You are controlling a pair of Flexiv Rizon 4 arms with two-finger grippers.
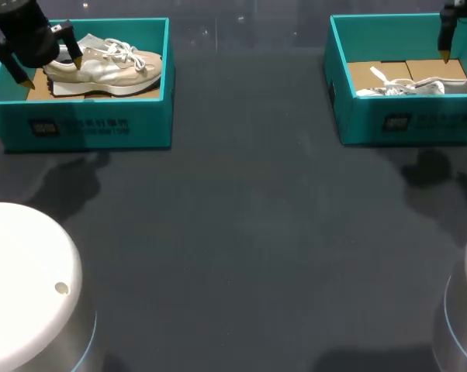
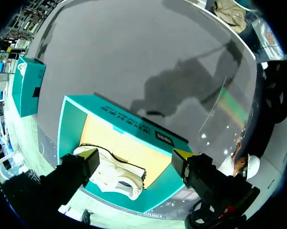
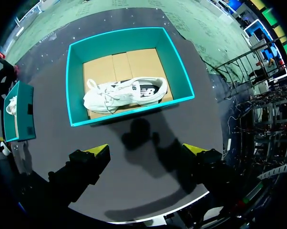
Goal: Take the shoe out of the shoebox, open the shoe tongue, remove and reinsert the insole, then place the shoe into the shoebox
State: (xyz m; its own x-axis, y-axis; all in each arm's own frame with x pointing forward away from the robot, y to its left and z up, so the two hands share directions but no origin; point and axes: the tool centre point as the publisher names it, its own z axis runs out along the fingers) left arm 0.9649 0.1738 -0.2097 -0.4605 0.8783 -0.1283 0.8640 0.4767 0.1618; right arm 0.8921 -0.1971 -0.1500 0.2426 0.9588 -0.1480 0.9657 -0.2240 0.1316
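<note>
A beige shoe [image 1: 102,63] sits upright in the teal shoebox [image 1: 86,124] at the back left. My left gripper [image 1: 51,70] hangs open just above the shoe's heel end, touching nothing. In the left wrist view the beige shoe [image 2: 116,174] lies under and between the open fingers of the left gripper [image 2: 136,156]. A white shoe [image 1: 416,87] lies in the second teal shoebox [image 1: 404,124] at the back right. My right gripper [image 3: 146,150] stands open high above the table, short of that shoebox [image 3: 129,117] and its white shoe [image 3: 124,93].
The white rounded arm bases [image 1: 24,287] stand at the table's front corners. Dark bare tabletop [image 1: 249,201] stretches between the two shoeboxes and toward the front edge. Each box has a cardboard floor [image 3: 119,64].
</note>
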